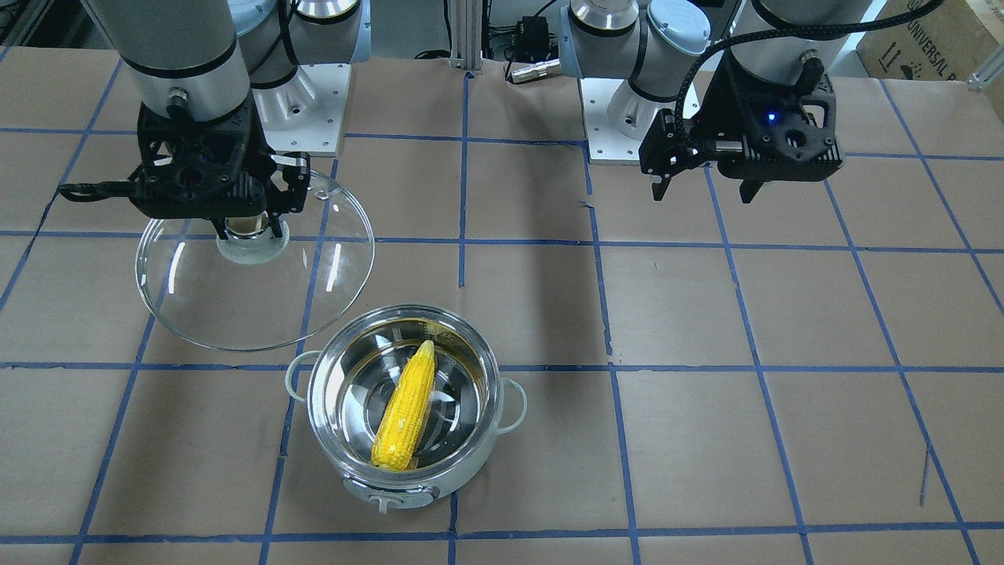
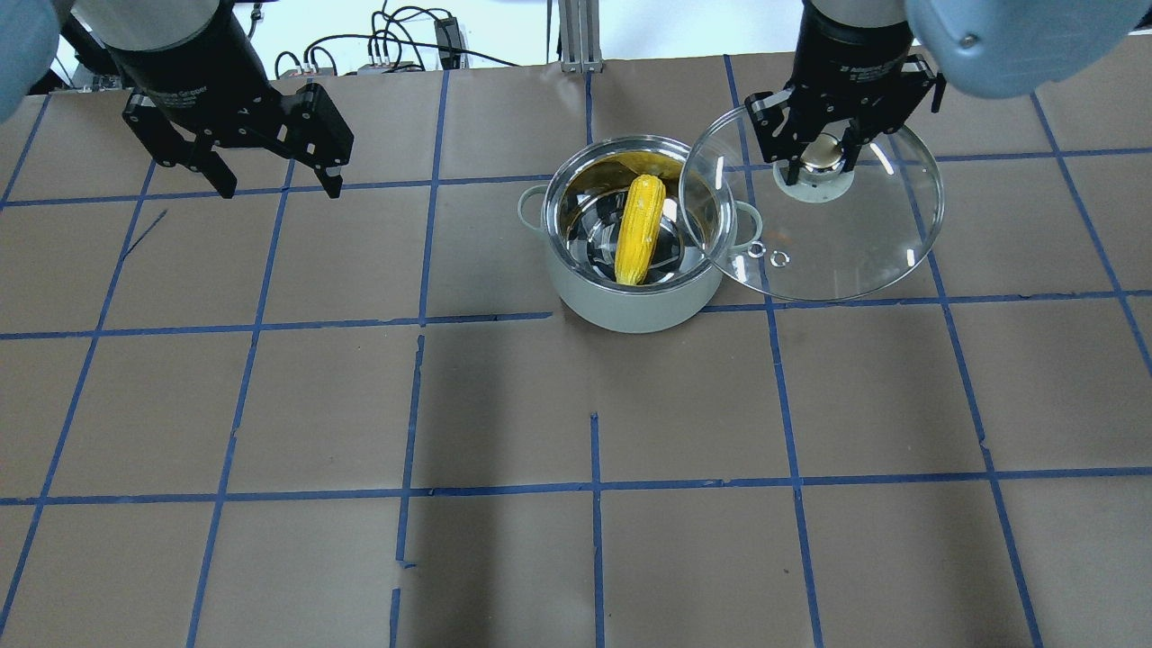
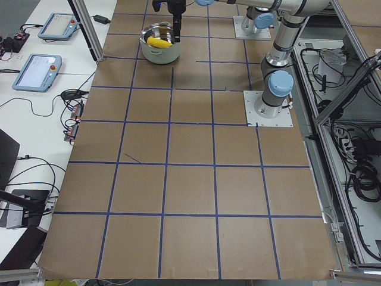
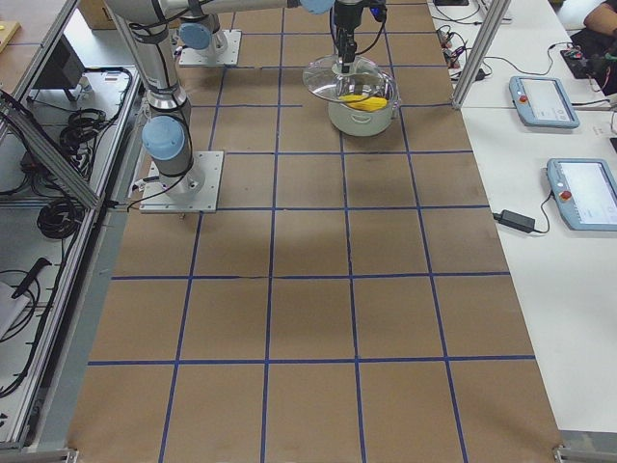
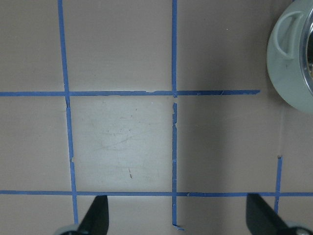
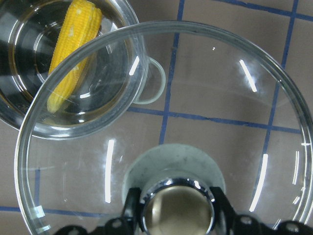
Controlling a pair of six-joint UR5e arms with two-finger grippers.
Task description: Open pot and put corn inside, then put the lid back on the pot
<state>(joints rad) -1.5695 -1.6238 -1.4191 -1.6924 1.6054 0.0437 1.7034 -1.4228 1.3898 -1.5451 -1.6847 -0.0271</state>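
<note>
Table (image 1: 745,439): control tab (image 1: 386,500) of pot (image 1: 345,392) shows from front, not overhead.

"UNIVERSAL" on cardboard box (image 1: 941,35)

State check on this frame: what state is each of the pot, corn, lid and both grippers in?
pot: open, corn inside.
corn: lying in the pot.
lid: off the pot, held up beside it.
left gripper: open, empty.
right gripper: shut on the lid.
</note>
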